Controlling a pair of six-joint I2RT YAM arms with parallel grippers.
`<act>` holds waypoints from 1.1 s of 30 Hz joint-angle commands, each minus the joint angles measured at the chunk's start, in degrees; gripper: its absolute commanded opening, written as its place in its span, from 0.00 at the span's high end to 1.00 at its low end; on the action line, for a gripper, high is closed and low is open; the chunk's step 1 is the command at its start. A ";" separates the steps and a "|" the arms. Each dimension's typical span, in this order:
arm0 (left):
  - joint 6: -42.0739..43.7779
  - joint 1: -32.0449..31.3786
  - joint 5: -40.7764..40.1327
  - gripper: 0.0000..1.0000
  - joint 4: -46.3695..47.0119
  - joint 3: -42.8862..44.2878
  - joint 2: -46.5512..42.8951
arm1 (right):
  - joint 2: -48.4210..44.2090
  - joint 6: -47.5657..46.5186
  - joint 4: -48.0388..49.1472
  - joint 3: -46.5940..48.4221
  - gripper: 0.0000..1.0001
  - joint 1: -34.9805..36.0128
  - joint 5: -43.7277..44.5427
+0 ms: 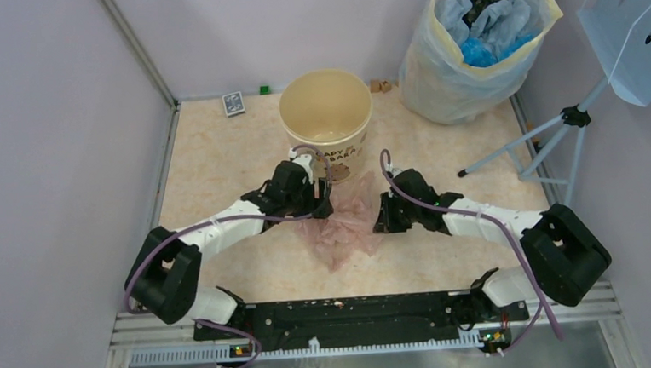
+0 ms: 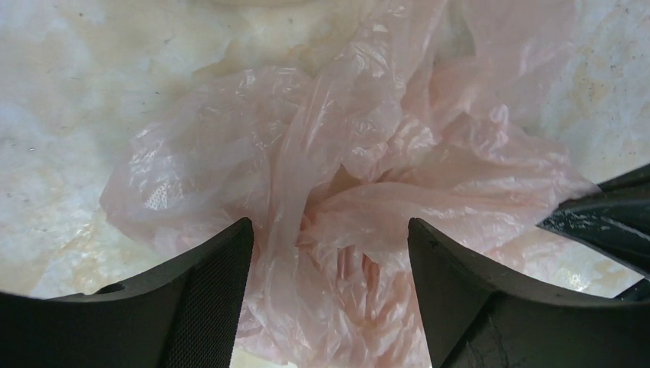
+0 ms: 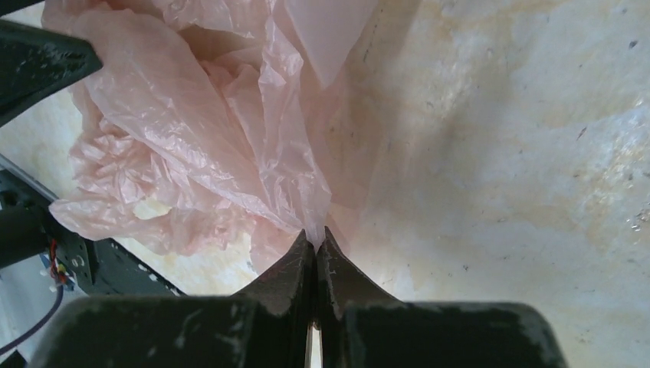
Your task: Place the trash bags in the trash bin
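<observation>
Before the bin point(image 1: 367, 113) lies the pink bag point(image 1: 346, 221), left hand point(image 2: 329, 226) splayed astride it, right hand point(image 3: 316, 234) closed alongside.

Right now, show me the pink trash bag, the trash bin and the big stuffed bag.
pink trash bag point(image 1: 346, 221), top view, crumpled middle.
trash bin point(image 1: 350, 153), top view, printed side wall.
big stuffed bag point(image 1: 448, 83), top view, lower front.

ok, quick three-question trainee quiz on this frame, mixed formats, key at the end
1. True or false: the pink bag already lies inside the bin.
2. The left gripper is: A open astride the bag, B shut on it, C out of view.
3. Which gripper is shut at the bag's edge?
Key: 1 false; 2 A; 3 the right gripper.
</observation>
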 commanded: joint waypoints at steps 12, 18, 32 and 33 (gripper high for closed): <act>-1.43 -0.62 -18.14 0.39 2.52 -7.33 4.00 | -12.11 -2.55 -29.24 6.71 1.00 0.27 22.80; -0.79 -0.73 -14.47 0.64 1.78 -7.79 -2.05 | -16.33 -1.91 -29.05 6.95 1.00 -0.14 24.95; -0.45 -0.69 -10.61 1.00 -5.30 -4.60 -24.27 | -18.13 0.06 -31.86 10.40 1.00 -0.40 39.06; 1.02 -0.71 -7.02 1.00 -2.95 -4.93 -25.52 | -18.03 -0.87 -31.17 10.87 1.00 -0.34 37.80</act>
